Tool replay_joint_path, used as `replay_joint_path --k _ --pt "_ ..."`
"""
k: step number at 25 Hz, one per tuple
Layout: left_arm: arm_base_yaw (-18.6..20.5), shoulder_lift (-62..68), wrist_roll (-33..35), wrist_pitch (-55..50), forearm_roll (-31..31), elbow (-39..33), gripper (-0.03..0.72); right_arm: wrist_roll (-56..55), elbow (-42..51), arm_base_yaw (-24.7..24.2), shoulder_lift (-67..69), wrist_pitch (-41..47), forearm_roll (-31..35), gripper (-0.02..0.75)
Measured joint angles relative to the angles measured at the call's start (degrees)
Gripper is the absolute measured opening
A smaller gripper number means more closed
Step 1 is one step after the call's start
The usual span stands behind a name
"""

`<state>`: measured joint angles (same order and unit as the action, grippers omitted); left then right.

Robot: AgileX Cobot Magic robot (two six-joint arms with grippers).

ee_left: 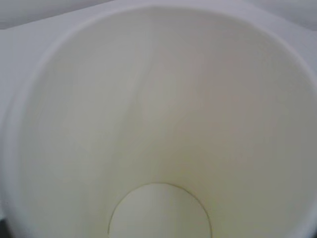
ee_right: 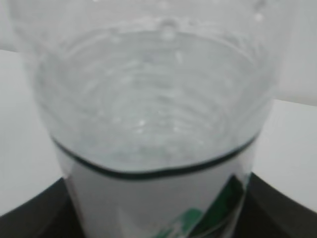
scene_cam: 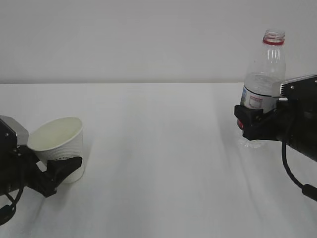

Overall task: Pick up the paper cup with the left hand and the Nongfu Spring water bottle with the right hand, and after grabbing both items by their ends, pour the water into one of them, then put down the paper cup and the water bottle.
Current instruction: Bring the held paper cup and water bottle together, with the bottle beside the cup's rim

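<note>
- Left hand [scene_cam: 59,171]: fingers clamped on tilted cup [scene_cam: 58,144]; arm cut off at frame edge.
- Right hand [scene_cam: 252,121]: fingers clamp upright bottle [scene_cam: 263,74], hiding part of its label.
- Wrist views: fingers mostly hidden.

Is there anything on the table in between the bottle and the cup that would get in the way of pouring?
No, nothing visible does. The paper cup sits tilted in the left hand on the left, the Nongfu Spring water bottle stands upright in the right hand on the right, and the table between them shows only bare white surface.
</note>
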<state>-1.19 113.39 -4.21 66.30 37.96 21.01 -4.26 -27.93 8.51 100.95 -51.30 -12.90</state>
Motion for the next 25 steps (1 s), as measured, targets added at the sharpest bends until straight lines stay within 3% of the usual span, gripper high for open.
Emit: replay_joint_path --k 25 --pt "0.0 0.12 -3.07 -0.03 15.52 1.98 0.537 0.48 0.0 0.0 0.0 0.0 0.0 0.521"
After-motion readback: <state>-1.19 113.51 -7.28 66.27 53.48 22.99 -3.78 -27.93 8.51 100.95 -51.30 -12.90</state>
